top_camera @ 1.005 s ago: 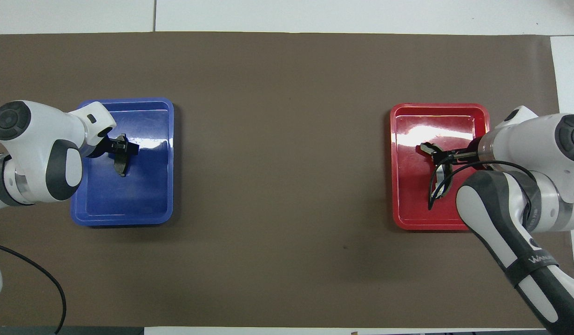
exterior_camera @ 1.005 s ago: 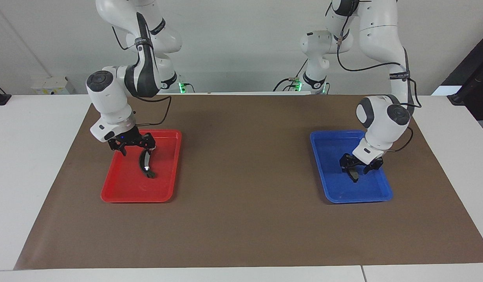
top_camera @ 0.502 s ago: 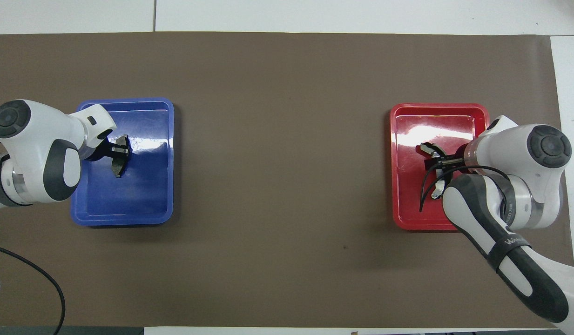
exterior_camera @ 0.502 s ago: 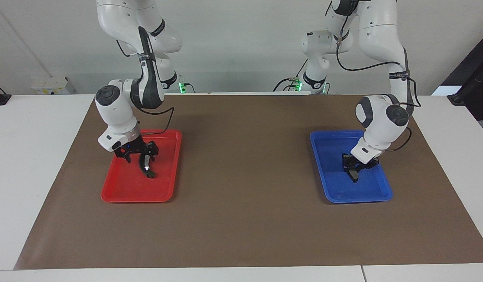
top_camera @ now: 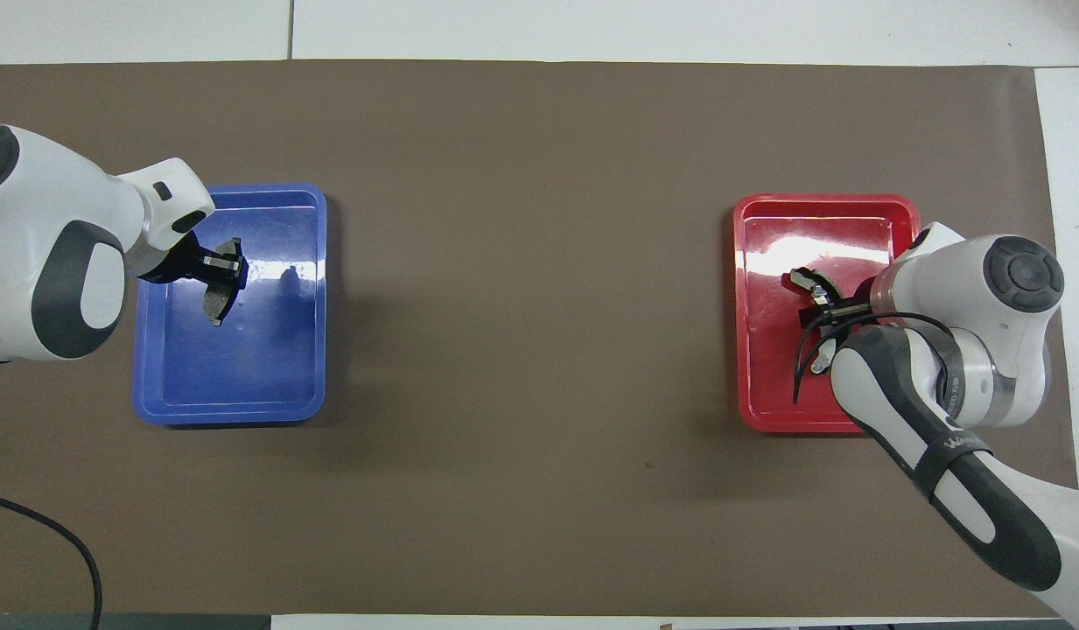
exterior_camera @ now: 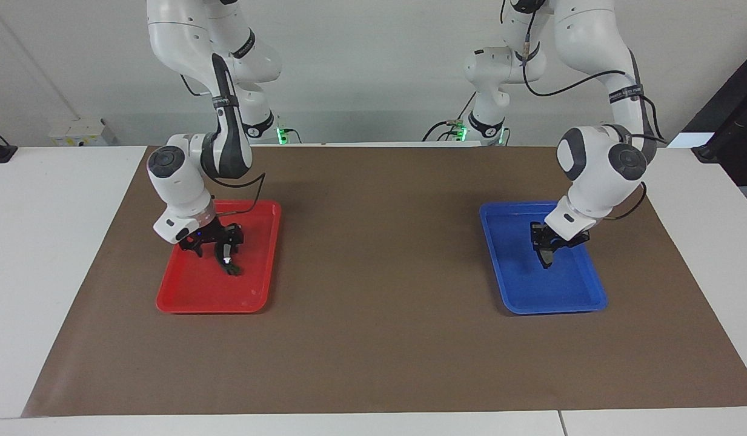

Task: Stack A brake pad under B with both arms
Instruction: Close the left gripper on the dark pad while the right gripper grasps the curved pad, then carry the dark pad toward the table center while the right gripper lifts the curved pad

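The A brake pad (exterior_camera: 546,257), short and dark grey, hangs in my left gripper (exterior_camera: 547,244), which is shut on it a little above the blue tray (exterior_camera: 555,310). In the overhead view the pad (top_camera: 215,304) hangs below the left gripper (top_camera: 220,273) over the blue tray (top_camera: 233,415). B (exterior_camera: 228,261), the long black crescent with a white spot, rests in the red tray (exterior_camera: 209,309). My right gripper (exterior_camera: 220,243) is down in that tray, fingers open around B's middle. In the overhead view B (top_camera: 803,281) shows partly under the right gripper (top_camera: 830,308).
A brown mat (exterior_camera: 379,272) covers the table between the two trays. The red tray (top_camera: 823,203) lies toward the right arm's end, the blue tray toward the left arm's end. White table shows around the mat.
My left gripper has risen with the pad off the blue tray's floor. My right gripper's fingers have come down around B, and the right arm's wrist has swung lower; B has not moved.
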Available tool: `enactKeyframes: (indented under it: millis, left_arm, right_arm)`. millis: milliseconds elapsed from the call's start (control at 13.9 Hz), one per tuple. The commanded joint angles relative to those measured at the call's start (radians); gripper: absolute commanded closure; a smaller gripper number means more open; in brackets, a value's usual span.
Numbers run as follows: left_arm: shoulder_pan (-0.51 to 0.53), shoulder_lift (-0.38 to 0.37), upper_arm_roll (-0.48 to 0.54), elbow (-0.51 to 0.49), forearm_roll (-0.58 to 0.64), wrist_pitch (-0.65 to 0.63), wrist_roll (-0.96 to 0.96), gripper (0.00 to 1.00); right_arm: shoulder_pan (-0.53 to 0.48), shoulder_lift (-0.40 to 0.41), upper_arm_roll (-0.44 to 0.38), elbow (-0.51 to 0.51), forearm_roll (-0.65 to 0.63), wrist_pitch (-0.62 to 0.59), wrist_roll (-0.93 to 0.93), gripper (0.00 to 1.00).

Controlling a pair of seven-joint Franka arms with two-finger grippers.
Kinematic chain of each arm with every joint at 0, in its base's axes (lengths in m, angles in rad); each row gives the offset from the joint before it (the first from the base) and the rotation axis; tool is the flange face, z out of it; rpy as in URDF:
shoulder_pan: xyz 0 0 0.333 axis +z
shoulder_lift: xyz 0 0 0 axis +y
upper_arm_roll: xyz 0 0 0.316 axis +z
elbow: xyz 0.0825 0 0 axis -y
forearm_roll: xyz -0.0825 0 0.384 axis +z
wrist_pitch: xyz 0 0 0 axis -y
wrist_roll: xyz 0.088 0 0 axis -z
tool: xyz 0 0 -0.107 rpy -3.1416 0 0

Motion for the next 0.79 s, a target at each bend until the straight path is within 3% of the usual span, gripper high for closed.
enactKeyframes:
  millis: [0,144,287,359,502,646,718]
  left_arm:
    - [-0.102,0.005,0.01,0.027,0.008,-0.027,-0.2,0.99]
    - [-0.185,0.002,0.01,0.018,0.008,0.01,-0.33,0.99]
    - [-0.283,0.002,0.01,-0.012,0.008,0.089,-0.422,0.99]
    - [-0.325,0.011,0.01,-0.016,0.008,0.131,-0.462,0.99]
    - [-0.394,0.022,0.01,-0.008,0.008,0.183,-0.518,0.99]
    - [-0.425,0.074,0.008,0.0,0.008,0.226,-0.585,0.99]
    - [-0.442,0.115,0.008,0.012,0.0,0.243,-0.587,0.99]
  right_arm:
    - [-0.01,-0.023,0.009,-0.011,0.015,-0.023,-0.032,0.02]
    - [-0.008,-0.023,0.009,-0.011,0.015,-0.026,-0.032,0.05]
    - [-0.008,-0.023,0.009,-0.011,0.015,-0.029,-0.043,0.16]
    - [-0.008,-0.023,0.009,-0.011,0.015,-0.028,-0.058,0.31]
    - [-0.007,-0.023,0.009,-0.008,0.015,-0.034,-0.06,0.81]
    - [-0.007,-0.021,0.009,0.006,0.015,-0.05,-0.055,1.0]
    - [-0.005,-0.02,0.009,0.024,0.015,-0.067,-0.055,1.0]
